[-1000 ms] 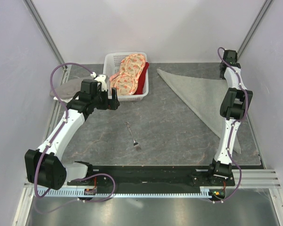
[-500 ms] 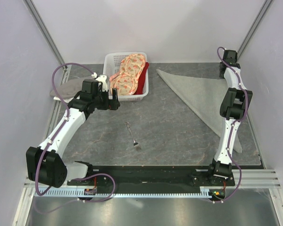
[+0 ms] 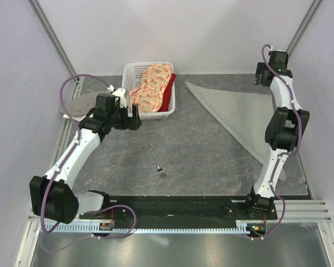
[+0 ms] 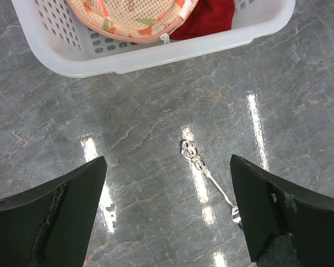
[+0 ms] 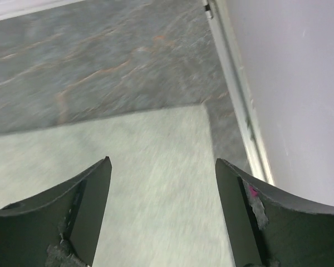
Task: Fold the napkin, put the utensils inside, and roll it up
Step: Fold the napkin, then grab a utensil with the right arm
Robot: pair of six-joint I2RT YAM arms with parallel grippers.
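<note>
The grey-green napkin lies flat as a triangle on the right of the table, and its far right corner shows in the right wrist view. My right gripper hangs above that corner, open, holding nothing. The silver fork lies alone on the table's middle, with its handle pointing away. My left gripper hovers in front of the basket, wide open, and the fork lies below it near the right finger.
A white basket at the back holds orange-pink patterned cloths and a red one. A grey cloth lies at the far left. The metal rail and side wall run close to my right gripper.
My right gripper has opened from shut and lifted up and back from the napkin's far right corner. The napkin stays flat. The left arm has hardly moved.
</note>
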